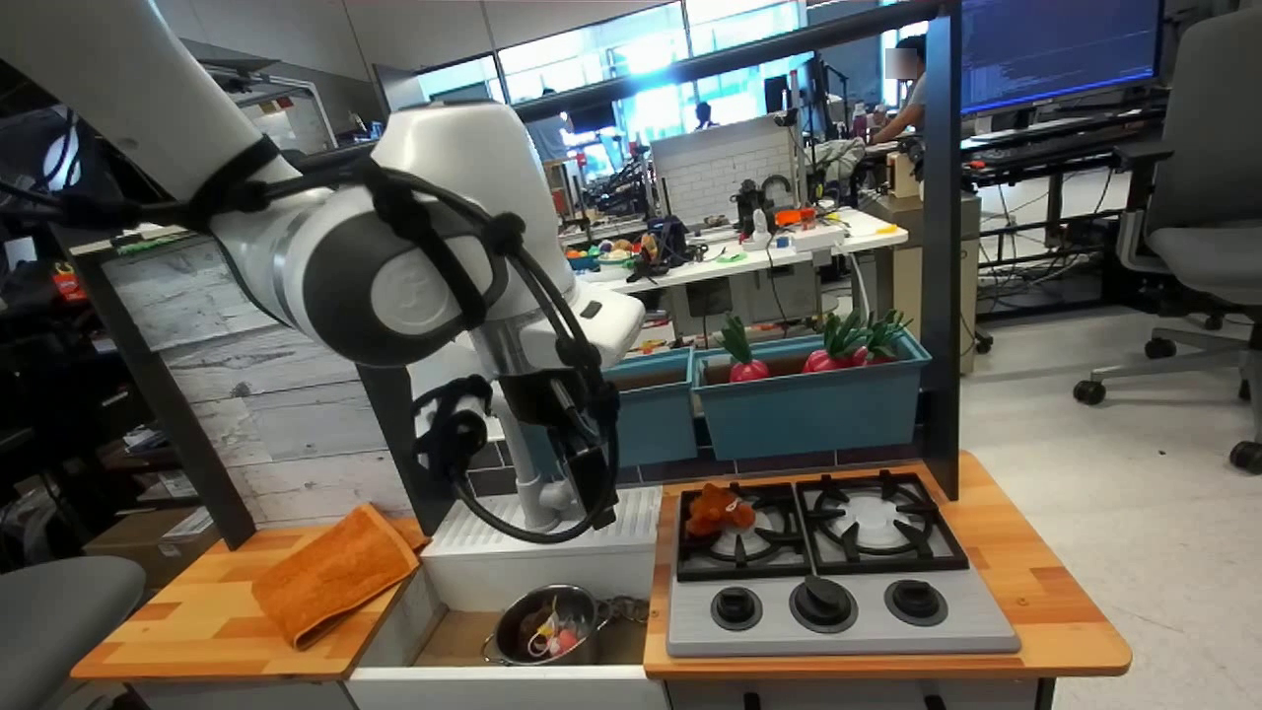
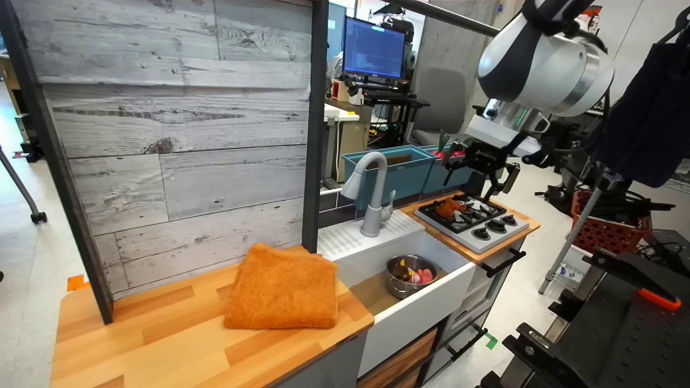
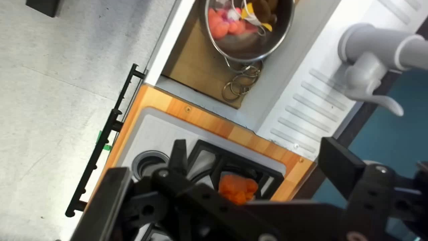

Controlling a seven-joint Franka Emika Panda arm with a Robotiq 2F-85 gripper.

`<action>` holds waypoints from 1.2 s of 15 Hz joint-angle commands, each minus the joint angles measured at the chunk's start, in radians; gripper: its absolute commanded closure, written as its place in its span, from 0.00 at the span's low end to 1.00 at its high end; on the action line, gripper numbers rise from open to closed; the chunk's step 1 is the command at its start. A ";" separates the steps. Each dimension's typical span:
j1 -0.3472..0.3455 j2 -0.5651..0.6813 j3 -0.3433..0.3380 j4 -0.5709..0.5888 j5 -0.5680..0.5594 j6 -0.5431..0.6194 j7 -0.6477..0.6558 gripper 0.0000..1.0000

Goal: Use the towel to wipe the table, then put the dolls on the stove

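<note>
An orange doll (image 1: 720, 510) rests on the rear burner grate of the stove (image 1: 769, 641), on the side by the sink. More dolls (image 3: 222, 26), pink, yellow and brown, lie inside a metal pot in the sink. My gripper (image 3: 255, 150) is open above the stove, its fingers (image 3: 339, 164) wide apart with nothing held. Below the jaws, the orange doll shows in the wrist view, partly covered by the gripper's linkage. The orange towel (image 2: 283, 291) lies folded on the wooden table (image 2: 161, 339), across the sink from the stove; the wrist view does not include it.
The metal pot (image 2: 400, 288) stands in the white sink (image 1: 493, 674), with metal rings (image 3: 239, 87) beside it. A grey faucet (image 2: 372, 210) rises behind the basin. Blue planters (image 1: 813, 409) line the back, and a dark post (image 1: 944, 247) stands at the stove's rear corner.
</note>
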 commanded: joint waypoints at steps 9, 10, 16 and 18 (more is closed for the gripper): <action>0.038 -0.060 -0.064 -0.095 -0.232 -0.213 -0.187 0.00; -0.006 -0.074 -0.031 -0.111 -0.229 -0.210 -0.270 0.00; -0.049 -0.051 -0.028 -0.086 -0.342 -0.243 -0.525 0.00; -0.055 -0.053 -0.026 -0.076 -0.389 -0.260 -0.595 0.00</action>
